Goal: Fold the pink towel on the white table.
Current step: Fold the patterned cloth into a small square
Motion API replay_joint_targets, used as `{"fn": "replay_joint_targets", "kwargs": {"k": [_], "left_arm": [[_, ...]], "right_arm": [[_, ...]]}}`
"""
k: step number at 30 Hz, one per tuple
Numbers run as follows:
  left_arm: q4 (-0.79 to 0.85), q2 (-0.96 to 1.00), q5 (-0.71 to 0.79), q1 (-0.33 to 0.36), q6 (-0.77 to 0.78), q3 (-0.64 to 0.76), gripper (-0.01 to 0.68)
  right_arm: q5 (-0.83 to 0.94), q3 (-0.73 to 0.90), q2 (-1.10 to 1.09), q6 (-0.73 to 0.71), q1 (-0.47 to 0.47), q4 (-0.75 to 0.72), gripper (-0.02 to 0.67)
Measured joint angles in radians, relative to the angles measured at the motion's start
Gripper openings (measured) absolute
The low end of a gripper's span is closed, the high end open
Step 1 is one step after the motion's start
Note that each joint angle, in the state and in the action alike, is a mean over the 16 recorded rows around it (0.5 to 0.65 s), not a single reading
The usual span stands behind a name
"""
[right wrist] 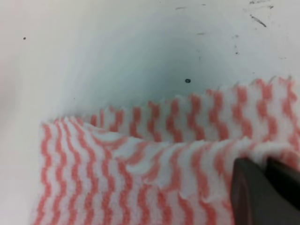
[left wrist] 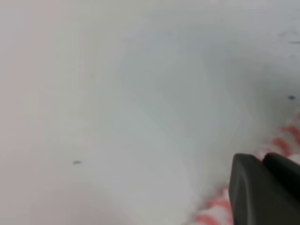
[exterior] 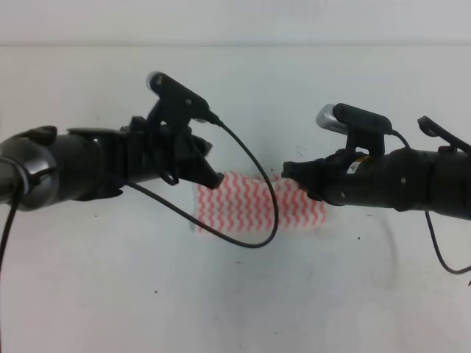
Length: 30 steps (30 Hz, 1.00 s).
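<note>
In the exterior high view the white surface [exterior: 243, 294], plain with a few dark specks, runs back to a pale wall, and the pink towel [exterior: 250, 204] lies at its middle between the left pincer [exterior: 210, 173] and the right pincer [exterior: 288, 170], whose tips are too dark to say whether they are apart or together. The left wrist view is blurred: bare white surface, a towel edge at lower right, the pincer cut off there, state unclear. The right wrist view shows the towel doubled over itself, the dark pincer touching its fold, grip uncertain.
</note>
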Motion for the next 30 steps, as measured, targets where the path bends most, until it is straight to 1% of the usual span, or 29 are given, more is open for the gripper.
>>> {"fn": "replay_joint_targets", "kwargs": {"k": [3, 12, 17, 26, 30], "left_arm": [[0.021, 0.016, 0.039, 0.0, -0.061, 0.003, 0.002], [0.097, 0.085, 0.148, 0.0, -0.133, 0.015, 0.0], [0.116, 0.119, 0.155, 0.0, -0.136, 0.02, 0.0], [0.122, 0.15, 0.121, 0.0, -0.121, 0.019, 0.0], [0.121, 0.145, 0.15, 0.0, -0.1, 0.019, 0.0]], "right_arm": [[0.001, 0.0, 0.002, 0.0, 0.0, 0.0, -0.002], [0.002, 0.0, 0.003, 0.001, 0.001, -0.002, -0.002], [0.003, 0.0, 0.004, 0.001, 0.001, -0.002, -0.002], [0.003, 0.0, 0.001, 0.0, 0.0, -0.003, -0.002], [0.003, 0.0, 0.0, 0.001, 0.0, -0.005, -0.002]]}}
